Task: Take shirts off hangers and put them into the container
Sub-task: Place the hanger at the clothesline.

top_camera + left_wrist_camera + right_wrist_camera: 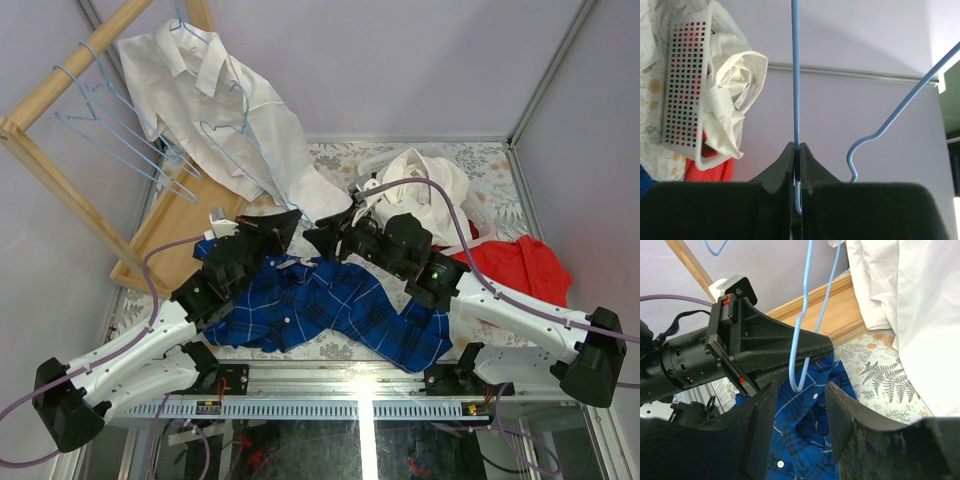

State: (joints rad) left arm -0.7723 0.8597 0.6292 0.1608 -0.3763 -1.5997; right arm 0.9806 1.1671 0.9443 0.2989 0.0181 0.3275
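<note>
Left gripper (796, 148) clamps shut on a light-blue hanger (795, 75); the right gripper (801, 390) stands half open around its lower bend, holding nothing. We judge the dark blue shirt (310, 305), loose on the floral tablecloth (490, 165), must next go into the basket (682, 85) beyond. Lilac walls surround; a wooden rack (60, 190) stands left.
</note>
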